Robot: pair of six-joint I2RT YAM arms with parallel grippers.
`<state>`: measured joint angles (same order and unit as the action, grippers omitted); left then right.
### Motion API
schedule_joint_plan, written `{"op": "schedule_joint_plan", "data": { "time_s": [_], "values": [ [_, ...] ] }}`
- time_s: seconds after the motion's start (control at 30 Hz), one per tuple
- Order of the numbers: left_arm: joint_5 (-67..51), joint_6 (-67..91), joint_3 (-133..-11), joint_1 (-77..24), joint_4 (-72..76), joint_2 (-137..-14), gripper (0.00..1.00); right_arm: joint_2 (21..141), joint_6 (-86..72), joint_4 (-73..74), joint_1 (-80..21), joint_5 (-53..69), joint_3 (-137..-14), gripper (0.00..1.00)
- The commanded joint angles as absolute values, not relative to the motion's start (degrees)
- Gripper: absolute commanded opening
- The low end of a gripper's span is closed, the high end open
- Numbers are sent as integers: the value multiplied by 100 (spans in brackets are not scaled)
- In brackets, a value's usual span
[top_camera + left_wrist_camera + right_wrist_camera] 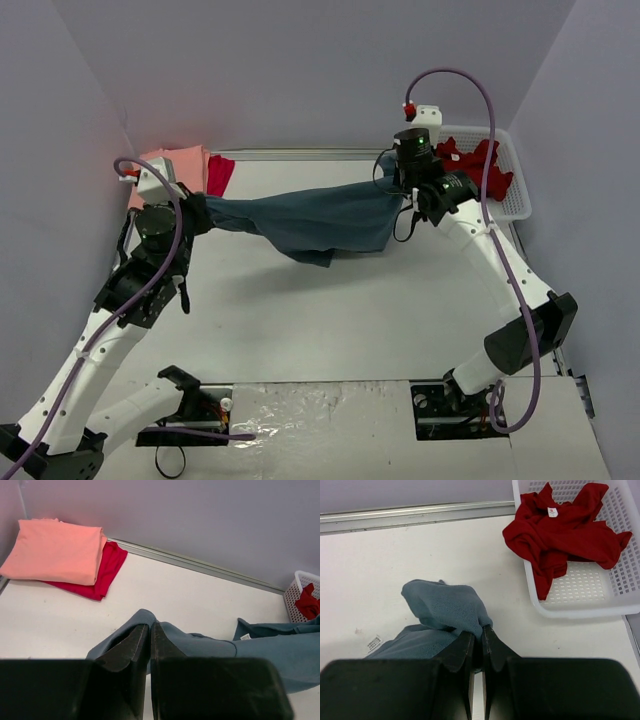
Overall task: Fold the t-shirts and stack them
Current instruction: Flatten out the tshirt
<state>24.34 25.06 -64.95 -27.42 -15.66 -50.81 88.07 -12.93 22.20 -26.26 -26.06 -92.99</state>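
Observation:
The slate-blue t-shirt (320, 222) hangs stretched above the table between both arms. My left gripper (198, 213) is shut on its left end (200, 642), and my right gripper (402, 195) is shut on its right end (447, 607). A folded salmon-pink t-shirt (178, 166) lies on a folded crimson one (220, 175) in the back left corner, seen beyond my left gripper (149, 630) as pink shirt (55, 550) over crimson shirt (107, 570). A dark red t-shirt (565, 527) lies crumpled in the basket beyond my right gripper (482, 632).
The white lattice basket (515, 190) stands at the back right corner, its rim (580, 611) close to my right gripper. A metal strip (300, 155) runs along the back wall. Walls close the table on left, right and back.

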Motion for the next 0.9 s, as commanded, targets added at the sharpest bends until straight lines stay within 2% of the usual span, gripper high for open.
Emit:
{"op": "schedule_joint_plan", "data": {
  "time_s": [0.0, 0.53, 0.7, 0.8, 0.87],
  "values": [
    [2610, 2338, -6732, -2742, -1740, -4922, 2, 8447, -1353, 2171, -2610, -2813, -9308, 0],
    [2540, 2022, -7198, -2742, -1890, -4737, 2, 7577, -1353, 1881, -2610, -2084, -9264, 0],
    [2444, 2083, -6988, -2742, -1846, -4693, 2, 7339, -1388, 1863, -2628, -1802, -8738, 4],
    [2400, 2135, -6891, -2742, -1837, -4702, 2, 7260, -1397, 1855, -2619, -1811, -8491, 2],
    [2338, 2171, -6794, -2742, -1837, -4728, 2, 7242, -1424, 1863, -2619, -1697, -8210, 6]
  ]
}}
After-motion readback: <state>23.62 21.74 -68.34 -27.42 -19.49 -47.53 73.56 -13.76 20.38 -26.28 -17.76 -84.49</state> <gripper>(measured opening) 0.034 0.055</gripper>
